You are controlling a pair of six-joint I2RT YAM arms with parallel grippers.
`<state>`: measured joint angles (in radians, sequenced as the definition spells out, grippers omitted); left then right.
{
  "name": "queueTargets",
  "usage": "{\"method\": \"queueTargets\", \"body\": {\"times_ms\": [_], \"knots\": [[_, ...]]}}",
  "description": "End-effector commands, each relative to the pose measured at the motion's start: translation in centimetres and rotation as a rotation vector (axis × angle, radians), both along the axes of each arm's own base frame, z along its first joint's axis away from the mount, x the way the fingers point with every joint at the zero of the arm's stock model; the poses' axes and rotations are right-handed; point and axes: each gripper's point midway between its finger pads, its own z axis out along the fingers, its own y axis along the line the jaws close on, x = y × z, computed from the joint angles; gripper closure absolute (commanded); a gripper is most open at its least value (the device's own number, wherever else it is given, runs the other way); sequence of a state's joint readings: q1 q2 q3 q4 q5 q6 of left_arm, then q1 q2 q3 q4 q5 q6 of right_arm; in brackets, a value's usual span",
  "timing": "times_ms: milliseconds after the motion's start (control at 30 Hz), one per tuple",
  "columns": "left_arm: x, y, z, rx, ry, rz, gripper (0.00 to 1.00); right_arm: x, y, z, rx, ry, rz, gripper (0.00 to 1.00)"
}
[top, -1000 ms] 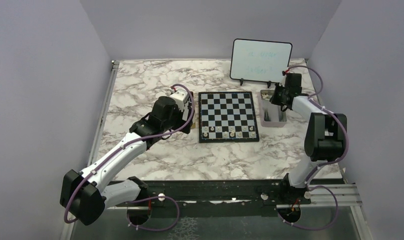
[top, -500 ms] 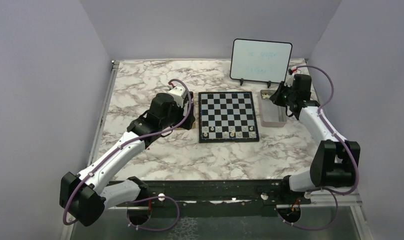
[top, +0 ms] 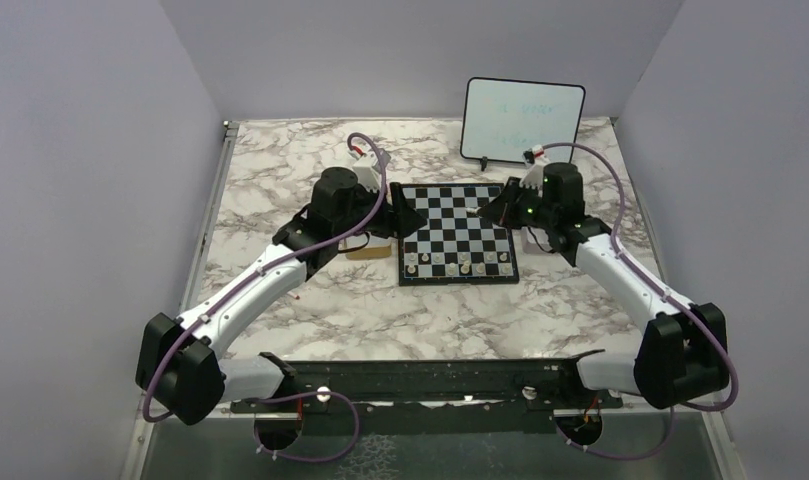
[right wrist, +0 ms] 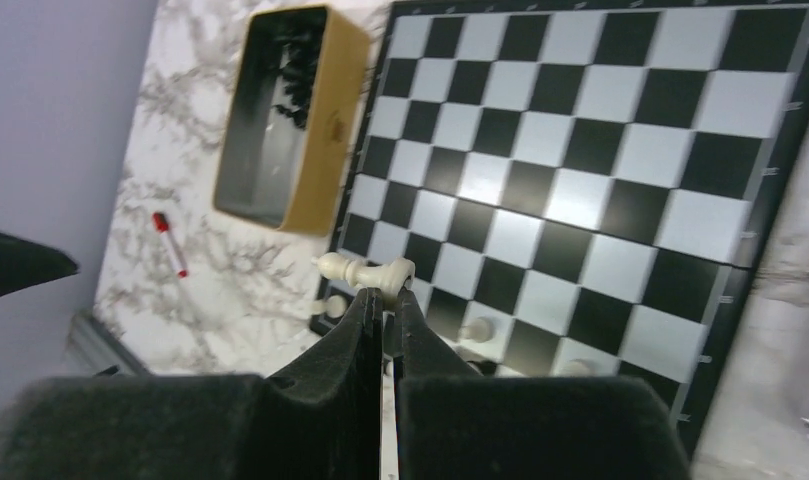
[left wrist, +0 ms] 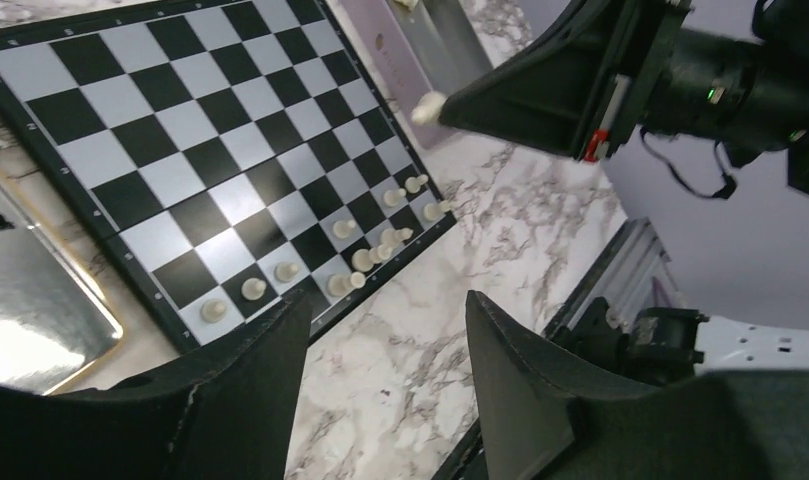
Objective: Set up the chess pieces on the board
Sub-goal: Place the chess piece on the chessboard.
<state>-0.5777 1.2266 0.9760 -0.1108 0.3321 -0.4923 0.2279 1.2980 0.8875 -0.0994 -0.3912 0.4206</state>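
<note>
The right gripper (right wrist: 383, 300) has its jaws clenched on a small cream-white chess piece (right wrist: 365, 270); the piece lies crosswise at the tips, long axis 9 to 3 o'clock (not upright); it hangs above the flat black-and-white checked chessboard (right wrist: 580, 150), whose row of cream-white pieces (top: 458, 262) sits toward 7 o'clock in the top view; this arm is nearer; the left gripper (left wrist: 388, 300) hovers at the board's 9 o'clock edge, jaws parted and empty.

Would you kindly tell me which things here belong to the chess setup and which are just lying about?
Job: board; placed cream pieces; held piece, in the right gripper; gold tray with black pieces.
Lying about: whiteboard; red marker.
</note>
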Motion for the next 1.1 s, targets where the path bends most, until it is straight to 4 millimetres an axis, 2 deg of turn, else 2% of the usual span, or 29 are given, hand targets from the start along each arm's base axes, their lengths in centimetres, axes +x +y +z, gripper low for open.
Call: {"method": "queueTargets", "body": {"times_ms": [0,133,267,600,900,1067], "knots": [[0.4,-2.5,3.6,-0.185,0.011,-0.046,0.43,-1.9,4.6,3.1,0.151,-0.042,0.097,0.92],[0.9,-3.1,3.2,-0.222,0.042,-0.041,0.46,-3.1,6.6,4.2,0.202,-0.062,0.142,0.92],[0.9,-3.8,2.9,-0.271,0.084,-0.055,0.49,-4.2,7.7,5.0,0.231,-0.069,0.177,0.92],[1.4,-5.2,1.9,-0.32,0.163,-0.078,0.5,-5.3,8.1,5.7,0.259,-0.085,0.2,0.92],[1.5,-6.2,1.0,-0.313,0.198,-0.084,0.51,-5.5,8.0,5.5,0.27,-0.083,0.191,0.92],[1.7,-6.7,0.4,-0.305,0.208,-0.085,0.55,-5.7,8.1,5.5,0.281,-0.082,0.198,0.92]]}}
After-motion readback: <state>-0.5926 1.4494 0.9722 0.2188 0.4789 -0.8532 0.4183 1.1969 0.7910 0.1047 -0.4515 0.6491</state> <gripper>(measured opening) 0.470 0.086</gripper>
